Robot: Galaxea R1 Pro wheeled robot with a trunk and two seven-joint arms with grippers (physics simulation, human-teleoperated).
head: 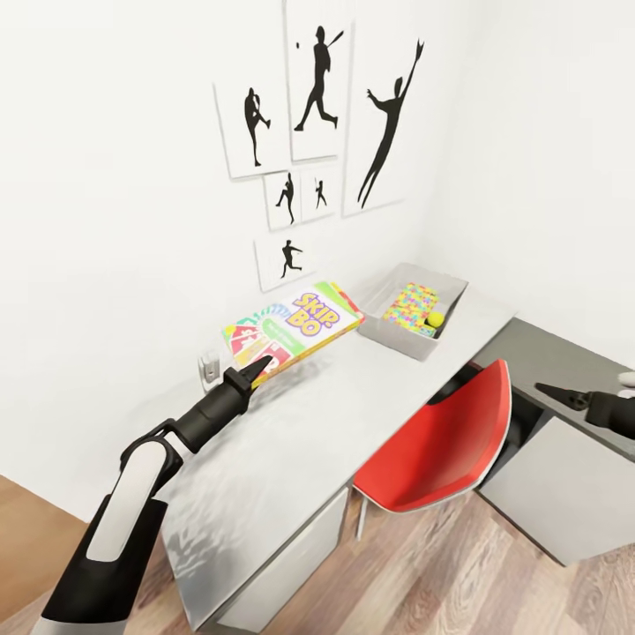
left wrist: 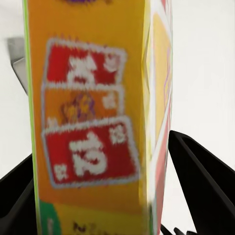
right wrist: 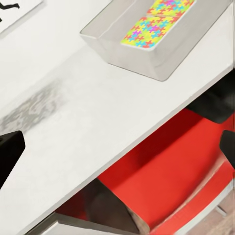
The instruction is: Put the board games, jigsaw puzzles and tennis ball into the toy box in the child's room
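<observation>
Head view: left hand (head: 257, 369) grips SKIP-BO box (head: 295, 328) w/ ball (head: 435, 319) in toy box (head: 388, 333).

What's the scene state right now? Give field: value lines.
left claw: shut on SKIP-BO box, held over the table
right claw: empty, out past the red chair, open or shut unclear
toy box: on the table's far end
in toy box: jigsaw, tennis ball
wall: baseball silhouette pictures
</observation>
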